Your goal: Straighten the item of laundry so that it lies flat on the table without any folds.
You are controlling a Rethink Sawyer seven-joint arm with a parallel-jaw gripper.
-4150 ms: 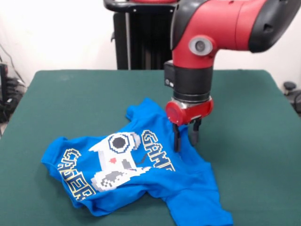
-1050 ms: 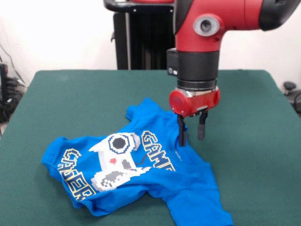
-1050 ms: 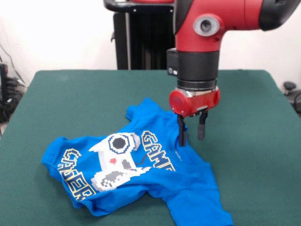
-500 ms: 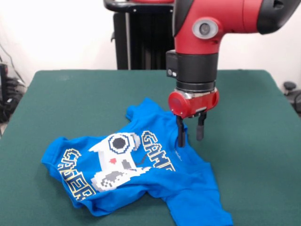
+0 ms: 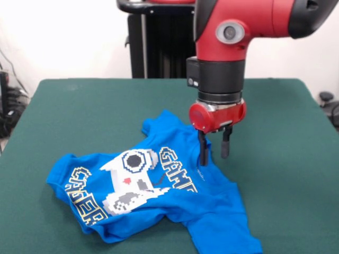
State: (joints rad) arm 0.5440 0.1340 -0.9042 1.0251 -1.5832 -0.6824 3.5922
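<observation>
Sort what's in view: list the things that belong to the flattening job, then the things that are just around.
Belongs to the job:
- blue T-shirt, crumpled, folds across the print
- green table it lies on
- gripper, open, above the shirt's edge

Just around:
- black pedestal behind the table
- cables off the table's side
- dark object off the other side

Glossy red arm (image 5: 249, 21) with a grey round cap, black wrist band, two thin black pincer (image 5: 214, 150) fingers.
</observation>
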